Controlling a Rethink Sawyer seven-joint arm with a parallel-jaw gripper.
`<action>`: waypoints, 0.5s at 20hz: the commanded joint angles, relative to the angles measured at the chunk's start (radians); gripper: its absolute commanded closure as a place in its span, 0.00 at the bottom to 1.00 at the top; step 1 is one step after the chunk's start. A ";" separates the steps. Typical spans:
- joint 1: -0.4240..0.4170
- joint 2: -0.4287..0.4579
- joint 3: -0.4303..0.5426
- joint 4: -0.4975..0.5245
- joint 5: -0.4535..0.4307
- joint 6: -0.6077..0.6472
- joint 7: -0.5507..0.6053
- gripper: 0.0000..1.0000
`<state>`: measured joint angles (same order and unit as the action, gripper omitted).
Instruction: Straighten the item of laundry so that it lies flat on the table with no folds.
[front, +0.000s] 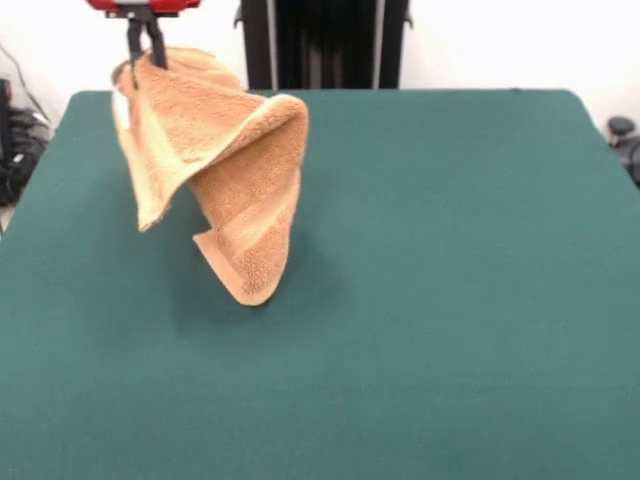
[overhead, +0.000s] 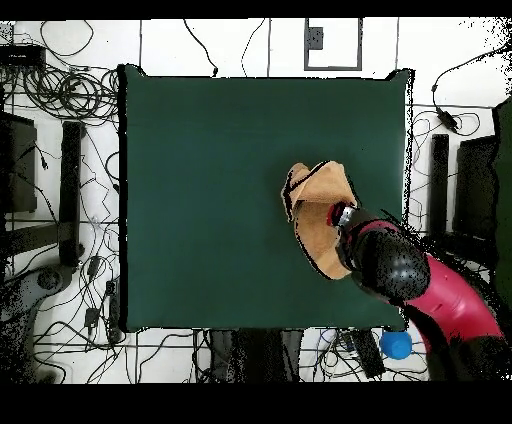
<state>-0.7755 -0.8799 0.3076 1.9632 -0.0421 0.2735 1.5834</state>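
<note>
The orange-tan terry towel (front: 215, 165) hangs in the air above the dark green table (front: 420, 300), folded and twisted, with its lowest corner just above the cloth. My gripper (front: 146, 50) is shut on the towel's top corner at the upper left of the front view. In the overhead view the towel (overhead: 320, 215) shows near the table's right side, partly under my red and black arm, and the gripper (overhead: 345, 216) sits over it.
The table (overhead: 220, 200) stretches wide to the left of the towel in the overhead view. Cables and stands lie on the floor around it. The robot's black pedestal (front: 325, 45) stands behind the table's far edge.
</note>
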 joint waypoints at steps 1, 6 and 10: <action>-0.037 0.080 0.196 -0.082 -0.073 0.141 -0.130 1.00; -0.054 0.057 0.213 -0.101 -0.101 0.193 -0.122 1.00; -0.067 0.056 0.230 -0.158 -0.134 0.282 -0.162 1.00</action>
<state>-0.8590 -0.8532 0.3983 1.8837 -0.1315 0.3716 1.5834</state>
